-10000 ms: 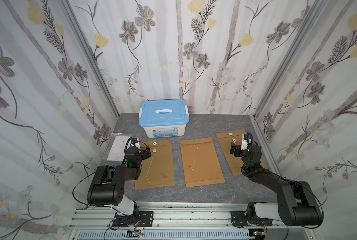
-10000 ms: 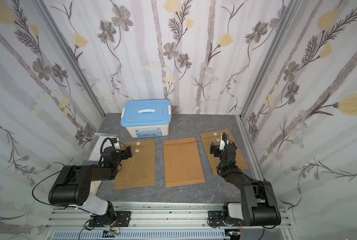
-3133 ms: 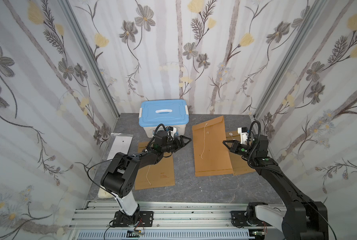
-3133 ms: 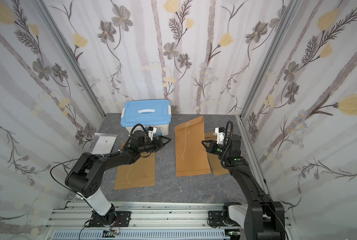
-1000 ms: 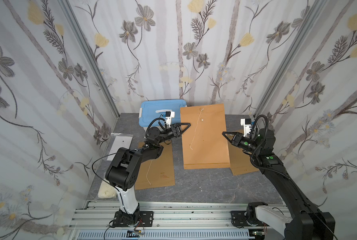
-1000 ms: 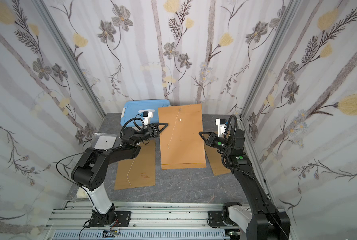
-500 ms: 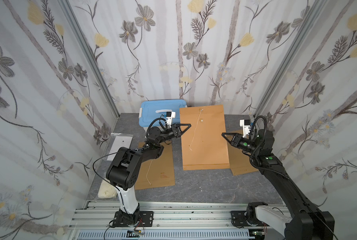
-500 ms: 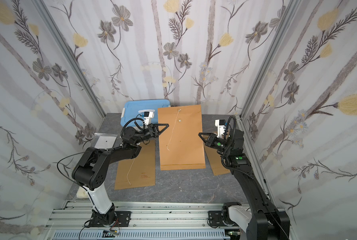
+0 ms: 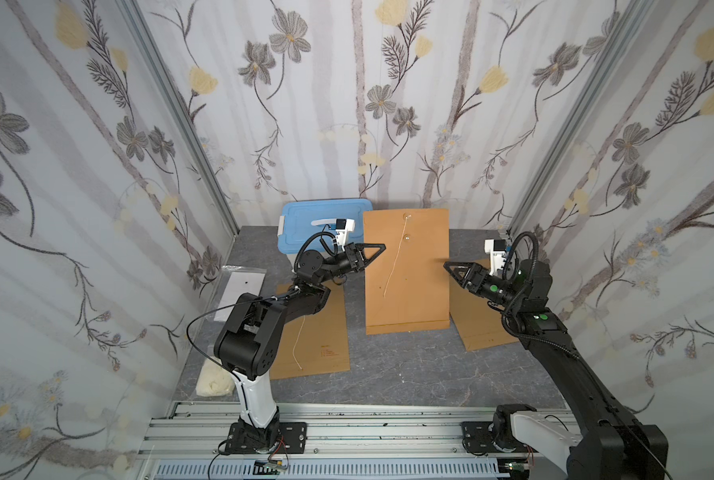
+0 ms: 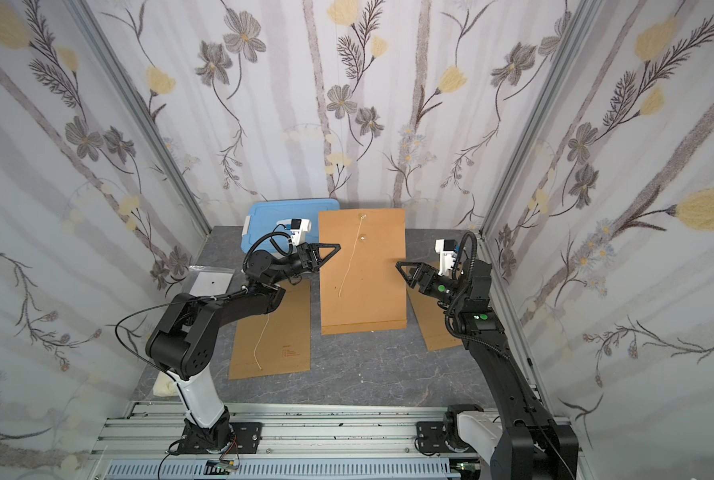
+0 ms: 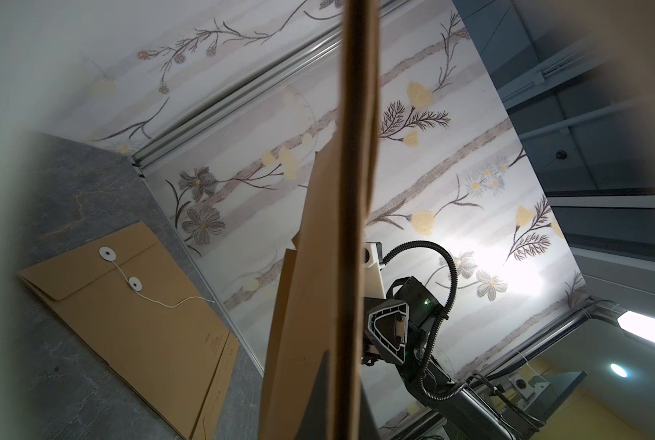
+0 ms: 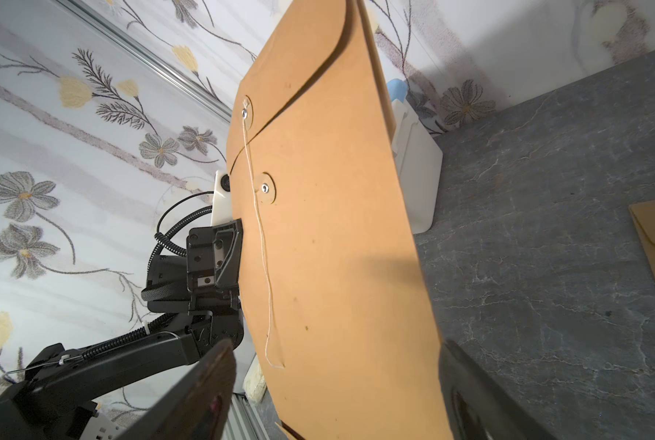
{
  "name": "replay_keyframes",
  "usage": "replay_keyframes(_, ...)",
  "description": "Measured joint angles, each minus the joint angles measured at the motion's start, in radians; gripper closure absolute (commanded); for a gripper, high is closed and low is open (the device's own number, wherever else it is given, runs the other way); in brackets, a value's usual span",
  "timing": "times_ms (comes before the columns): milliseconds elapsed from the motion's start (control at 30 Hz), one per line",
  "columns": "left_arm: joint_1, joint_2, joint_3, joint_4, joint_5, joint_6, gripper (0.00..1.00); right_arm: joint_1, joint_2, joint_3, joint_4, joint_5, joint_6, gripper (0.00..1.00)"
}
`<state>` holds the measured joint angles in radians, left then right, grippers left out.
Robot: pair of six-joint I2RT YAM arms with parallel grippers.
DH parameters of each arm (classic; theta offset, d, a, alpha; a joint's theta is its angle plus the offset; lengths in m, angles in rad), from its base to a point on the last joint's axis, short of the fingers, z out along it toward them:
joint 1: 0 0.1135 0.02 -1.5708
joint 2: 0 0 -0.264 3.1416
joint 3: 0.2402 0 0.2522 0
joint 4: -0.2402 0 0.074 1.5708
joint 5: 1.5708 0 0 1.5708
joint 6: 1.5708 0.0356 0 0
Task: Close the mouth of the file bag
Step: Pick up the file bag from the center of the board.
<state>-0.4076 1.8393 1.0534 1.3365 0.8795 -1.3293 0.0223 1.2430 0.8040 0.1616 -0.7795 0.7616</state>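
File bag (image 9: 407, 286) stands upright between the two arms, mid-tabletop, in front of the back wall. It is flat brown paper, and we judge it light, thin and fairly stiff across its face. It would bend or crease if squeezed hard, and a one-sided hold could let it swing. The side edges look like the safest places to pinch. The thin string (image 9: 394, 266) is limp and will need a fine grip near its free end.

Its long axis runs vertically, with the mouth and folded flap (image 12: 299, 49) at the top. The face with the string looks toward the arm bases. The string hangs loose from the upper disc (image 9: 407, 216) on the flap, past the lower disc (image 9: 407, 237), and down the face, wound round nothing. We therefore judge the mouth not yet fastened. We cannot tell whether the bottom edge rests on the tabletop (image 9: 409, 374).

At the bag's left edge, the left claw (image 9: 378, 249) is clenched on the paper. The right claw (image 9: 450, 266) sits at the right edge. In the right wrist view its fingers (image 12: 203, 381) stand spread well apart with the bag between them, so it grips nothing.

Two more brown envelopes lie flat, one on the left (image 9: 317, 332) and one on the right (image 9: 475, 320). A blue-lidded box (image 9: 305, 224) sits behind.
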Motion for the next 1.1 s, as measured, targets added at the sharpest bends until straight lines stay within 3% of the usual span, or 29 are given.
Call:
replay_keyframes(467,-0.023,-0.01,0.037,0.006,0.034,-0.064,1.0,-0.044,0.224,0.27,0.016,-0.107,-0.124,0.18)
replay_keyframes(933,-0.035,-0.026,0.105,0.014,0.042,-0.098,1.0,-0.045,0.341,0.335,0.135,-0.267,-0.055,0.23)
replay_keyframes(1100,-0.047,-0.024,0.129,0.019,0.044,-0.112,1.0,-0.045,0.361,0.342,0.208,-0.311,-0.017,0.31)
